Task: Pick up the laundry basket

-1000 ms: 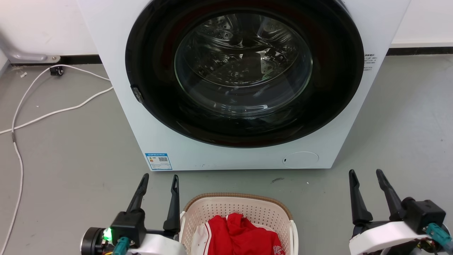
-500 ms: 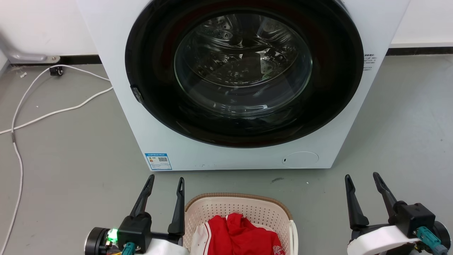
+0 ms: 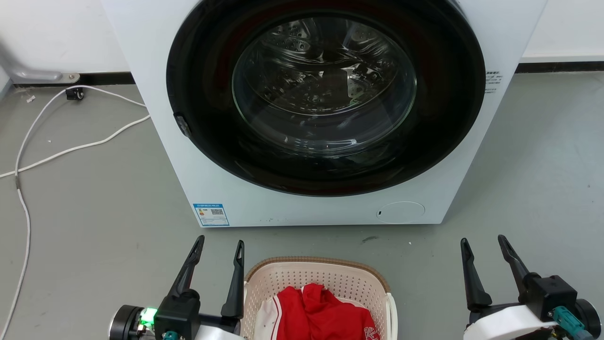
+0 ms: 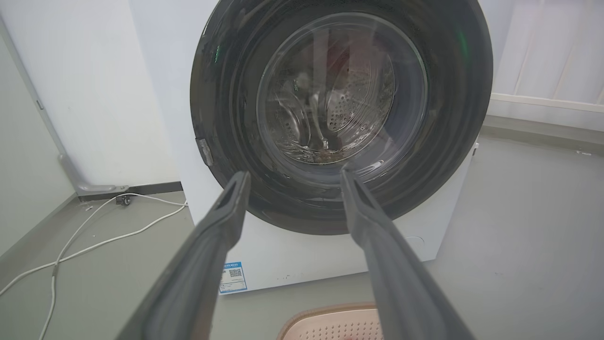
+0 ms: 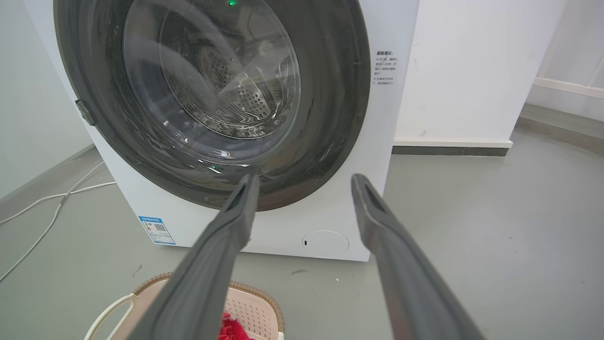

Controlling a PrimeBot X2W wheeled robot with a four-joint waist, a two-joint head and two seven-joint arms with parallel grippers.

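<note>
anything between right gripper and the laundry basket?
Nothing. Head view shows bare grey floor between the open right gripper and the cream perforated plastic laundry basket with brown woven-look rim.

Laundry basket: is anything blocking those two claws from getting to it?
Nothing visible does. The left gripper hangs open just beside the laundry basket at its left edge. The right gripper, also open, has bare floor between it and the basket. The washer stands behind the basket, not between.
</note>
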